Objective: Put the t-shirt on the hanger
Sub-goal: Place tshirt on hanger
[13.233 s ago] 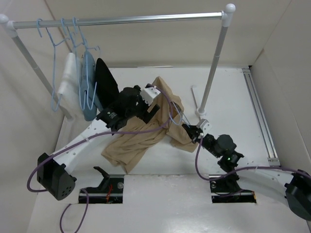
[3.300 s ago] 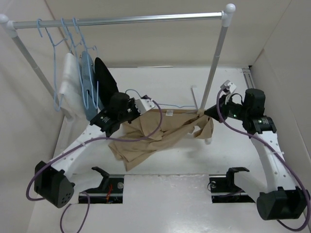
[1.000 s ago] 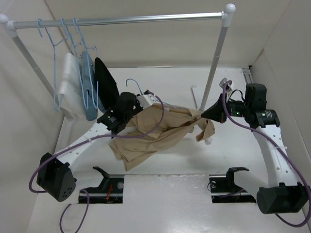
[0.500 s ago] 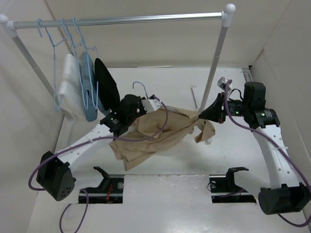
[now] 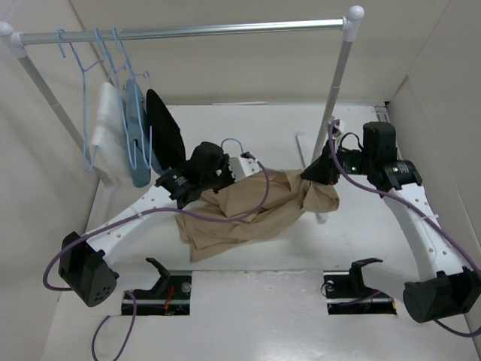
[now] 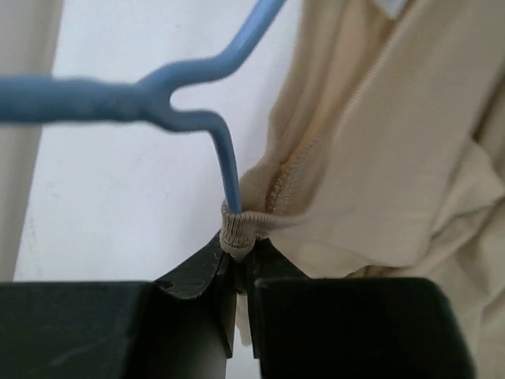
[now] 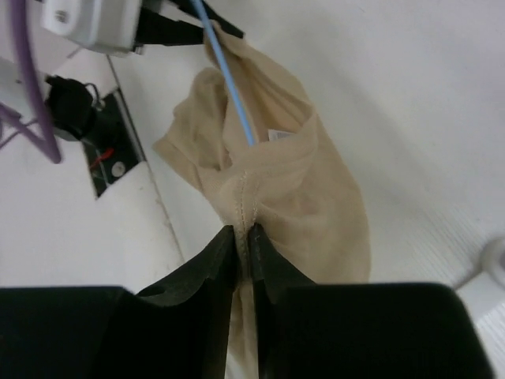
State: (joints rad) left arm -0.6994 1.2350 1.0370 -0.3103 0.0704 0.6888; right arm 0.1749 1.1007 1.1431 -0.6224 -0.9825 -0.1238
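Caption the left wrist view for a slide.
Left gripper pinches the t-shirt at its collar, against the hanger wire.

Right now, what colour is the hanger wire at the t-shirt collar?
Plain light blue. The hanger, against the t-shirt, shows best in left wrist view.

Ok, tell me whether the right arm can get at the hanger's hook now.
Probably not. The right gripper is starting to open its jaws on the t-shirt, and the hook of the hanger sits across the cloth beside the left gripper. It must let go first.

I count one tan t-shirt (image 5: 255, 207), three hung garments (image 5: 105, 131) far left, four blue hangers (image 6: 229, 170), two arms (image 5: 131, 218), one rail (image 5: 225, 30).
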